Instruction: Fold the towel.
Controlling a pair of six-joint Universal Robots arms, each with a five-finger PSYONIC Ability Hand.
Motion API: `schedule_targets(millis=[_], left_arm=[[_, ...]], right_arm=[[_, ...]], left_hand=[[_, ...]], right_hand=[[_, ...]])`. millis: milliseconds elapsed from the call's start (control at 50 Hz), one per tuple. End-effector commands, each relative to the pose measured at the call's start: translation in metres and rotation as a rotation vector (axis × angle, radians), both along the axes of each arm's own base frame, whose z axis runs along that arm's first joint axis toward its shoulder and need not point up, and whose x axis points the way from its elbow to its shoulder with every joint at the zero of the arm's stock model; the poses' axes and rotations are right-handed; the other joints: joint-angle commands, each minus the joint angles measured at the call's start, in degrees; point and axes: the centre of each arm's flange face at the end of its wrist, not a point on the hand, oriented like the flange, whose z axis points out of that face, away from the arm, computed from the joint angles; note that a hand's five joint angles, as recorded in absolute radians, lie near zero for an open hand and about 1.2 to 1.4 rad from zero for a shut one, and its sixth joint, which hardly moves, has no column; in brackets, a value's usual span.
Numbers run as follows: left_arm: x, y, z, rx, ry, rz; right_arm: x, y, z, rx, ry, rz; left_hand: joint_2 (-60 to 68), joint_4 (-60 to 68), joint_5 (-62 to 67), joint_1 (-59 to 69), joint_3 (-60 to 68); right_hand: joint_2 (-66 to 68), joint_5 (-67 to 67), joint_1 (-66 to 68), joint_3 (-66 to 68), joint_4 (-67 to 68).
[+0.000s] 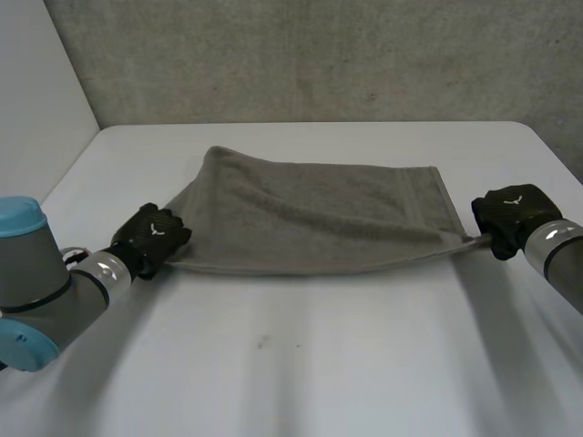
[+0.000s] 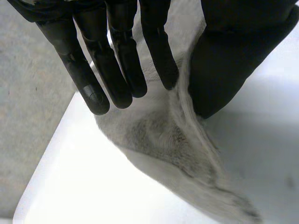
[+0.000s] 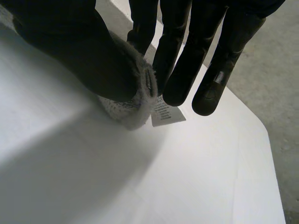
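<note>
Lab, white table (image 1: 319, 364), concrete wall (image 1: 319, 55) (bare)

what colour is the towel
The towel is plain brownish grey, with no pattern. The head view shows it best.

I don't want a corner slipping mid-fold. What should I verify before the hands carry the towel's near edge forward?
1. Left hand pinches a near towel corner: ok.
2. Right hand pinches the other near corner, beside the label: ok.
3. Edge between the hands stretched: ok, slight sag.
4. Towel surface smooth: not ok, creases run toward the right hand.
5. Far edge resting on the table: ok.
</note>
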Motion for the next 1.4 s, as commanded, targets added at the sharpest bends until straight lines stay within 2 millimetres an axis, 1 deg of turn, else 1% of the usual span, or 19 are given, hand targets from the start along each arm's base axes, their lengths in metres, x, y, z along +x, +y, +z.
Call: schedule_targets(millis=[20,120,280,420,640,820,900,1000,1080,1200,1240,1260,1280,1300,1320,1340,1360,1380,1400], left_arm=[[0.012,-0.005,-0.004,0.016,-0.006,0.073],[0.013,-0.004,-0.005,0.038,0.013,0.086],[0.012,0.006,-0.001,0.047,0.021,0.083],[0.016,0.032,0.042,0.002,0.021,0.082],[0.032,0.095,0.114,0.111,-0.001,0.109],[0.034,0.109,0.117,0.128,-0.060,0.087],[0.033,0.096,0.104,0.158,-0.075,0.080],[0.026,0.067,0.080,0.200,-0.086,0.064],[0.024,0.045,0.063,0.238,-0.090,0.058],[-0.003,-0.008,0.067,0.131,-0.081,0.011],[-0.008,-0.023,0.080,0.055,-0.067,0.012],[-0.012,-0.039,0.100,-0.060,-0.047,0.020],[-0.019,-0.052,0.122,-0.192,-0.017,0.015],[-0.019,-0.052,0.122,-0.194,-0.016,0.015],[-0.023,-0.064,0.145,-0.343,0.025,0.017],[-0.029,-0.071,0.166,-0.482,0.080,0.012],[-0.029,-0.071,0.166,-0.483,0.081,0.012],[-0.037,-0.071,0.197,-0.643,0.167,-0.002],[-0.038,-0.066,0.229,-0.774,0.264,-0.009]], right_arm=[[-0.008,-0.003,-0.003,0.014,-0.015,-0.030],[-0.007,-0.001,-0.004,0.019,-0.015,-0.027],[-0.007,0.002,-0.006,0.032,-0.010,-0.023],[-0.008,0.014,0.003,0.082,0.060,0.013],[-0.030,0.078,0.051,0.250,0.356,0.156],[-0.030,0.095,0.075,0.167,0.399,0.216],[-0.029,0.093,0.069,0.187,0.398,0.229],[-0.026,0.063,0.031,0.292,0.400,0.235],[-0.019,0.047,0.023,0.282,0.414,0.222],[0.014,-0.012,0.048,0.033,0.382,0.117],[0.019,-0.029,0.069,-0.075,0.338,0.065],[0.024,-0.044,0.095,-0.204,0.273,0.016],[0.024,-0.044,0.095,-0.206,0.272,0.015],[0.026,-0.056,0.124,-0.346,0.189,-0.035],[0.027,-0.064,0.151,-0.485,0.096,-0.073],[0.027,-0.064,0.152,-0.487,0.095,-0.073],[0.028,-0.065,0.175,-0.610,0.003,-0.093],[0.027,-0.060,0.202,-0.737,-0.073,-0.103],[0.027,-0.060,0.202,-0.738,-0.074,-0.103]], left_hand=[[6.3,6.3,6.1,6.0,6.2],[6.8,6.8,6.6,6.5,6.7],[31.2,31.2,31.0,30.9,31.1],[31.2,31.2,31.0,30.9,31.1],[31.2,31.2,31.0,30.9,31.1],[31.2,31.2,31.0,30.9,31.1],[31.2,31.2,31.0,30.9,31.1],[31.2,31.2,31.0,30.9,31.1],[31.2,31.2,31.0,30.9,31.1],[31.2,31.2,31.0,30.9,31.1],[31.2,31.2,31.0,30.9,31.1],[31.2,31.2,31.0,30.9,31.1],[31.2,31.2,31.0,30.9,31.1],[31.2,31.2,31.0,30.9,31.1],[31.2,31.2,31.0,30.9,31.1],[31.2,31.2,31.0,30.9,31.1],[31.2,31.2,31.0,30.9,31.1],[31.2,31.2,31.0,30.9,31.1],[31.2,31.2,31.0,30.9,31.1]], right_hand=[[12.4,12.7,23.6,11.5,11.5],[12.4,12.7,23.6,11.5,11.5],[12.4,12.7,23.6,11.5,11.5],[12.4,12.7,23.6,11.5,11.5],[12.4,12.7,23.6,11.5,11.5],[12.4,12.7,23.6,11.5,11.5],[12.4,12.7,23.6,11.5,11.5],[12.4,12.7,23.6,11.5,11.5],[12.4,12.7,23.6,11.5,11.5],[12.4,12.7,23.6,11.5,11.5],[12.4,12.7,23.6,11.5,11.5],[12.4,12.7,23.6,11.5,11.5],[12.4,12.7,23.6,11.5,11.5],[12.4,12.7,23.6,11.5,11.5],[12.4,12.7,23.6,11.5,11.5],[12.4,12.7,23.6,11.5,11.5],[12.4,12.7,23.6,11.5,11.5],[12.4,12.7,23.6,11.5,11.5],[12.4,12.7,23.6,11.5,11.5]])
